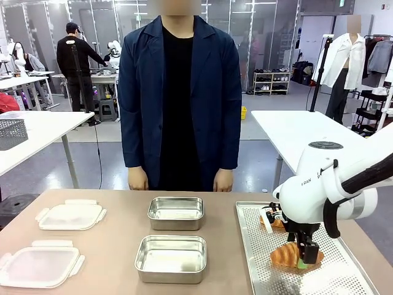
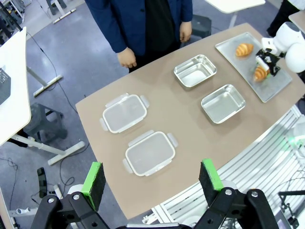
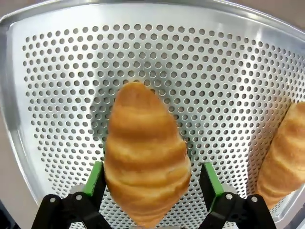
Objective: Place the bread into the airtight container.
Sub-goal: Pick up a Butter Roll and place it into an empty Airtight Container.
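A golden croissant, the bread (image 1: 284, 254) (image 2: 259, 73) (image 3: 145, 157), lies on the perforated metal tray (image 1: 252, 246) (image 2: 282, 82) (image 3: 214, 71) at the table's right. My right gripper (image 1: 306, 258) (image 2: 267, 67) (image 3: 153, 183) straddles it from above, open, with one green pad against its side and a slim gap at the other. Two open steel containers (image 1: 175, 200) (image 1: 203, 261) (image 2: 194, 71) (image 2: 223, 103) sit mid-table. My left gripper (image 2: 152, 176) hangs open and empty, high above the table's left end.
A second croissant (image 1: 273, 222) (image 2: 244, 49) (image 3: 286, 162) lies farther back on the tray. Two clear clip lids (image 1: 70, 215) (image 1: 40, 265) (image 2: 124, 113) (image 2: 150, 152) rest at the left. A person stands at the far edge, hands (image 1: 138, 179) down at their sides.
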`<move>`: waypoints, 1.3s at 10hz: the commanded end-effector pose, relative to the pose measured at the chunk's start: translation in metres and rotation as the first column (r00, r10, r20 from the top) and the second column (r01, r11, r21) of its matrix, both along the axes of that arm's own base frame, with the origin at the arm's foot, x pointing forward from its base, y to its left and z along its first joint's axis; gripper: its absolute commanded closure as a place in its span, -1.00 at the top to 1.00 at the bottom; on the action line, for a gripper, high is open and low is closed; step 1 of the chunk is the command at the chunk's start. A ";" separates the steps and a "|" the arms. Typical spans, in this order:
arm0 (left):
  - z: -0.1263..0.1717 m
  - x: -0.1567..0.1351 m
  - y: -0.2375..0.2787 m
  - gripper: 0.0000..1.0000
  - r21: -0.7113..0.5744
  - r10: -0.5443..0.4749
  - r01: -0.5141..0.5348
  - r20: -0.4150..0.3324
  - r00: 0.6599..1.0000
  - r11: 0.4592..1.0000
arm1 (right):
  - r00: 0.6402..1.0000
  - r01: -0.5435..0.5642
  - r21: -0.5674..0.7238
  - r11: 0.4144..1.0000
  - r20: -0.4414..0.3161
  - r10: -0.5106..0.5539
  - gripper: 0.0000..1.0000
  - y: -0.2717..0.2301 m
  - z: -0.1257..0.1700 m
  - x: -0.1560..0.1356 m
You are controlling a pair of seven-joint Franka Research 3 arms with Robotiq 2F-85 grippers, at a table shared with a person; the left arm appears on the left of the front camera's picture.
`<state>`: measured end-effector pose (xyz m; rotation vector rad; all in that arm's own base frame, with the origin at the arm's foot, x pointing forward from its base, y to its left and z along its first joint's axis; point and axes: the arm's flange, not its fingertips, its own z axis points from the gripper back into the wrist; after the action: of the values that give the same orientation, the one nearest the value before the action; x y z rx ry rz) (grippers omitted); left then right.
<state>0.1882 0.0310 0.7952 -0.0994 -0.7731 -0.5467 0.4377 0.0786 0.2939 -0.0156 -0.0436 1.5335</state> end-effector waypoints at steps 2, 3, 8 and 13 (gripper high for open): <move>0.003 0.000 0.001 1.00 -0.001 -0.001 0.001 0.003 1.000 1.000 | 1.000 0.008 0.017 1.000 0.004 -0.008 0.54 -0.002 -0.005 0.001; 0.003 0.000 0.001 1.00 -0.001 -0.001 0.001 0.003 1.000 1.000 | 1.000 0.008 0.016 1.000 0.003 -0.008 0.21 -0.002 -0.002 0.001; 0.003 0.000 0.001 1.00 -0.001 -0.001 0.001 0.003 1.000 1.000 | 1.000 0.004 0.029 1.000 -0.031 -0.003 -0.06 0.012 0.048 -0.011; 0.003 0.000 0.001 1.00 -0.001 -0.001 0.001 0.003 1.000 1.000 | 0.994 0.069 0.016 0.997 -0.090 -0.067 -0.06 0.152 0.130 -0.033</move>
<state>0.1882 0.0309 0.7953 -0.0992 -0.7732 -0.5467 0.3890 0.2072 0.4273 0.0494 -0.0196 1.5072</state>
